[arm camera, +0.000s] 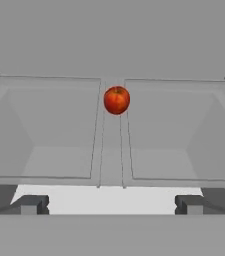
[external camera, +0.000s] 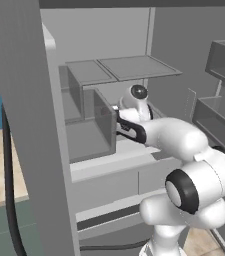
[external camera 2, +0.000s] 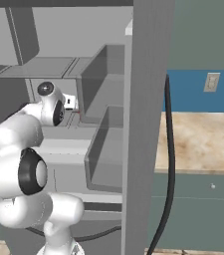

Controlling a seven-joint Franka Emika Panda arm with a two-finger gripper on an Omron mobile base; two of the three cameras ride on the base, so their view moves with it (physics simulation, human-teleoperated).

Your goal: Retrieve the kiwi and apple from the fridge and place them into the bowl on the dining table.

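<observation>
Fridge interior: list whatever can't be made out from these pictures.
- Kiwi: not to be made out anywhere on the fridge shelves.
- Apple: what it rests on, hand view; it sits over the seam between two drawers.
- Gripper: in both base views the wrist and drawer wall hide the jaws.

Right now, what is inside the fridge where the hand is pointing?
The apple sits at the back between two clear bins. The open hand faces it, apart from it. No kiwi is visible; shelves and bin walls of the fridge hide other spots.
</observation>
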